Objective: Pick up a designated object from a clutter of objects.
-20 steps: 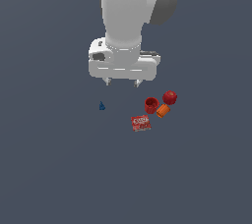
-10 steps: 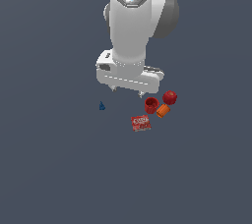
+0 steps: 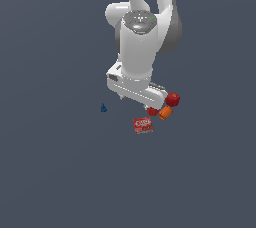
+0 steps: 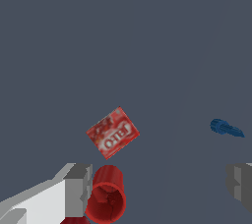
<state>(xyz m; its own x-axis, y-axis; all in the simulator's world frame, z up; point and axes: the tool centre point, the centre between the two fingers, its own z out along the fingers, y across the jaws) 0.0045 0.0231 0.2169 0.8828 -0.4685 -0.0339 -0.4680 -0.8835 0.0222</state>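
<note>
Your hand (image 4: 157,188) is spread wide and holds nothing; in the wrist view its two grey fingers (image 4: 78,188) stand far apart with open space between them.

Working left to right across the exterior view: the blue cone (image 3: 103,107) sits alone at centre left, well apart from the group. The red box (image 3: 143,125) lies flat just below centre, apart from its neighbours. The red cup (image 3: 152,111) is partly hidden under the hand body, with the orange cylinder (image 3: 165,113) just beside it and the red ball (image 3: 172,99) furthest right.

Risk: the hand hangs over the cup, not the box. If you descend from here, a finger will likely strike the cup, or you will close on the wrong red item. The box is thin and flat, so a shallow or misaligned grip may slip off its edges.

The worktop (image 3: 55,172) is plain dark grey and featureless. No walls or room detail are visible.
</note>
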